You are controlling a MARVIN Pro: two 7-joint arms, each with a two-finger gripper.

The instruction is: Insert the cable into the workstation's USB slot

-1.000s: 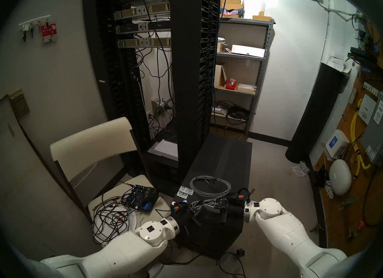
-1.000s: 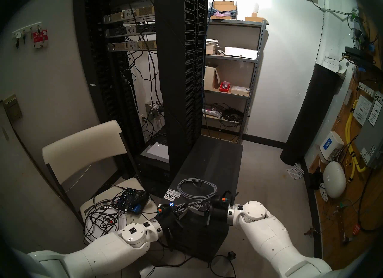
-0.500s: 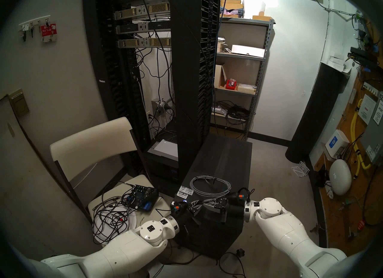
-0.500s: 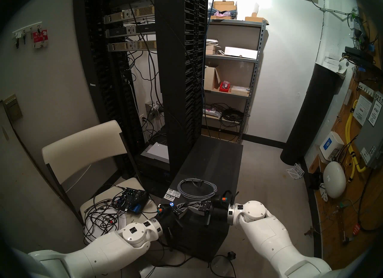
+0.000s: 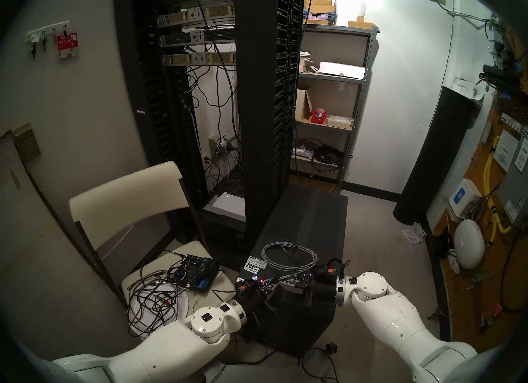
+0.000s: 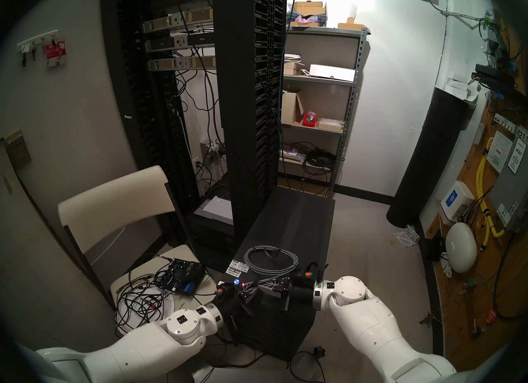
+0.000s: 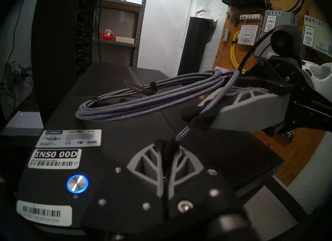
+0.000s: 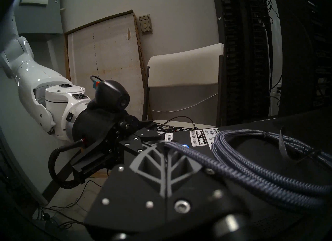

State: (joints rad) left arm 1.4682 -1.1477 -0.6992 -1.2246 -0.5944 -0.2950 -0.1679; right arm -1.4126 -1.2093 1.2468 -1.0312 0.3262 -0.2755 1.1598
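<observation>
- Currently, the cable is seen coiled on the workstation, near its front edge.
- A free strand is clamped by the left gripper.
- The same strand is pinched further along by the right gripper.
- A lit power button is found beside the left gripper.

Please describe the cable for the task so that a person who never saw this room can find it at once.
Find the black workstation standing on the floor beside the tall server rack. The cable lies coiled on its top, near the white barcode sticker. Unlike the thin black wires on the chair, it is thick, grey and braided.
</observation>
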